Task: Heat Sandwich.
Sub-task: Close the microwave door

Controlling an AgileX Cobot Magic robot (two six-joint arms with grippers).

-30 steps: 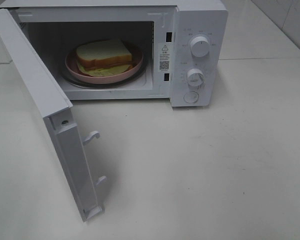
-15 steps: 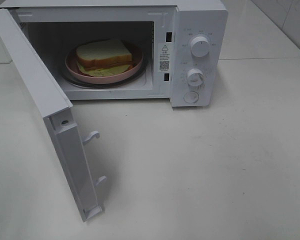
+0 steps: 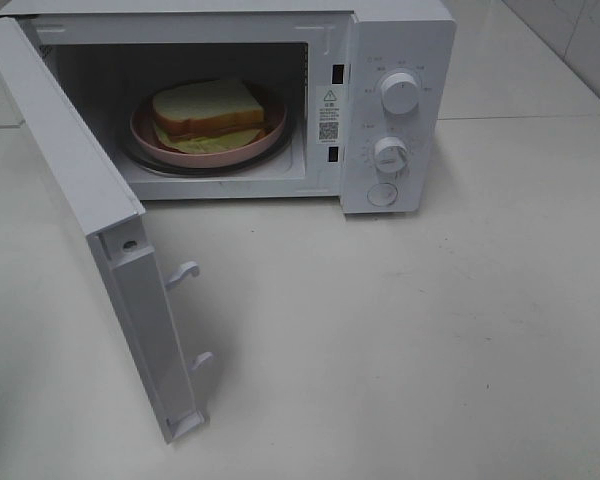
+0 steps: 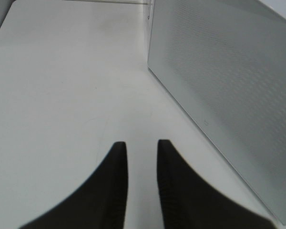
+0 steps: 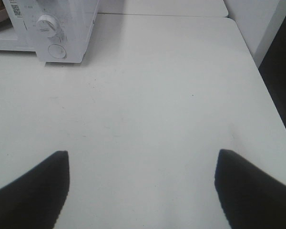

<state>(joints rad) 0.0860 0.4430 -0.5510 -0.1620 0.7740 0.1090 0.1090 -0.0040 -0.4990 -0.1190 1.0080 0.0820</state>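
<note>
— Inside the microwave (image 3: 395, 100), your sandwich (image 3: 208, 112) lies on the pink plate (image 3: 270, 138). The plate rests on the dark turntable ring (image 3: 130, 155) in the middle of the cavity. The door (image 3: 70, 170) stands swung wide to the left of the cavity, its latch hooks pointing to the right.

— Agreed. From the high camera you get no change against a second ago: door, plate and sandwich sit exactly where they were.

— And your two pincers?

— Your left gripper (image 4: 141, 145) hangs over bare table beside a broad pale dotted panel, which looks to be the outer face of the microwave's door. Its fingers are nearly pressed together. Only a thin slit of tabletop shows between them, and nothing is pinched.

— Your right gripper (image 5: 142, 155) hovers over the table out in front of the microwave's control panel (image 5: 62, 28), well apart from it. Its fingers are spread wide and hold nothing.
</note>
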